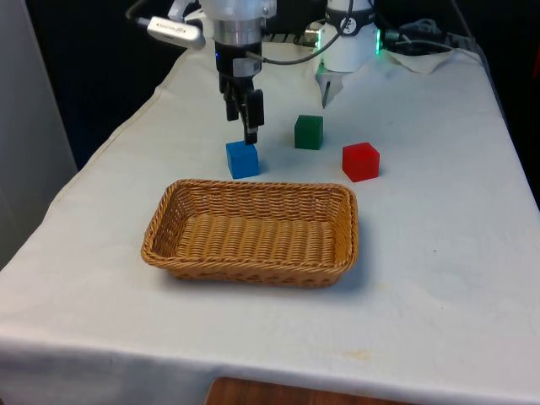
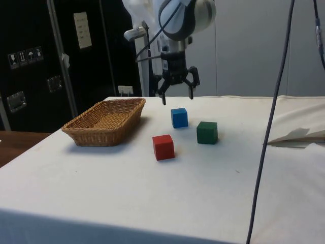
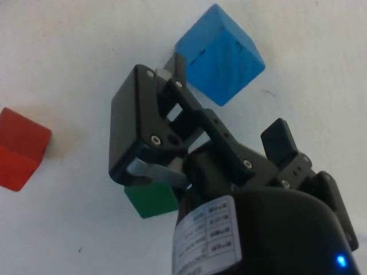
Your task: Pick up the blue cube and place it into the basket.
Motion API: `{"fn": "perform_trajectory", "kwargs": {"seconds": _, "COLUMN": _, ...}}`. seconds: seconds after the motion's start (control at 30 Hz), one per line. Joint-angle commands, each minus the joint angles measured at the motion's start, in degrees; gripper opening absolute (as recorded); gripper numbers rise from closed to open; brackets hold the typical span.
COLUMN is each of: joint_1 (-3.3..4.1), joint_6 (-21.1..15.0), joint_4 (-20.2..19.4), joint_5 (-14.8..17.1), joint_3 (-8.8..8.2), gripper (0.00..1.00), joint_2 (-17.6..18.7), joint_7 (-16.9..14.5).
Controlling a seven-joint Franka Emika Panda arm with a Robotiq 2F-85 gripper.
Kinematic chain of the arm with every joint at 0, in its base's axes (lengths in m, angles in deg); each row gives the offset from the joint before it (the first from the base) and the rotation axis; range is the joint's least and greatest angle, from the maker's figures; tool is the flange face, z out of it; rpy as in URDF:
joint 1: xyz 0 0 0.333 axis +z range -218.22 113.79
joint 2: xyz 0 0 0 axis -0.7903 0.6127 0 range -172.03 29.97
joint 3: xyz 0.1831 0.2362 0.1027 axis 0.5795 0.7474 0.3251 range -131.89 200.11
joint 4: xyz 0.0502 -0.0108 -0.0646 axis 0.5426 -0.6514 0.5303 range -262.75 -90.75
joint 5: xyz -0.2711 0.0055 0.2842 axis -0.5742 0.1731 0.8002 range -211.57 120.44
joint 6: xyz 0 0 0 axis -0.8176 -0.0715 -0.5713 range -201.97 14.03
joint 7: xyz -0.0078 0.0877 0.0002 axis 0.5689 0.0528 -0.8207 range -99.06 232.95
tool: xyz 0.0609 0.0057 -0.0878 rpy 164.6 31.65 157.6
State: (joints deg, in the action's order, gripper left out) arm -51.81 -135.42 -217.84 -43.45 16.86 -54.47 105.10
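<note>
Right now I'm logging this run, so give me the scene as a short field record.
gripper: open, hovering above the blue cube, not touching it
blue cube: on the cloth, just behind the basket in the front view
basket: wicker, nothing inside
green cube: on the cloth, apart from the blue one
red cube: on the cloth, towards the front view's right
task state: cube not yet grasped

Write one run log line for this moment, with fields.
phase: approach | gripper: open, above blue cube | blue cube: on table, not grasped | basket: empty | red cube, green cube: untouched
</note>
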Motion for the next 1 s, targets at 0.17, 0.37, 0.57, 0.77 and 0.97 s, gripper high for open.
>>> {"fn": "perform_trajectory", "kwargs": {"seconds": 0.17, "joint_1": 0.06, "joint_6": -3.95, "joint_4": -0.29, "joint_5": 0.23, "joint_3": 0.00, "gripper": 1.00, "joint_2": 1.83, "joint_7": 1.15}}
{"fn": "perform_trajectory", "kwargs": {"seconds": 0.37, "joint_1": 0.00, "joint_6": -6.30, "joint_4": -0.52, "joint_5": 0.29, "joint_3": 0.06, "gripper": 1.00, "joint_2": 3.38, "joint_7": 2.06}}
{"fn": "perform_trajectory", "kwargs": {"seconds": 0.57, "joint_1": -0.11, "joint_6": -6.93, "joint_4": -0.86, "joint_5": 0.46, "joint_3": 0.17, "gripper": 1.00, "joint_2": 3.95, "joint_7": 2.58}}
{"fn": "perform_trajectory", "kwargs": {"seconds": 0.77, "joint_1": -0.40, "joint_6": -7.62, "joint_4": -0.86, "joint_5": 0.97, "joint_3": 0.63, "gripper": 1.00, "joint_2": 5.10, "joint_7": 3.04}}
{"fn": "perform_trajectory", "kwargs": {"seconds": 0.97, "joint_1": -0.40, "joint_6": -9.05, "joint_4": -0.69, "joint_5": 1.43, "joint_3": 0.74, "gripper": 1.00, "joint_2": 6.59, "joint_7": 3.50}}
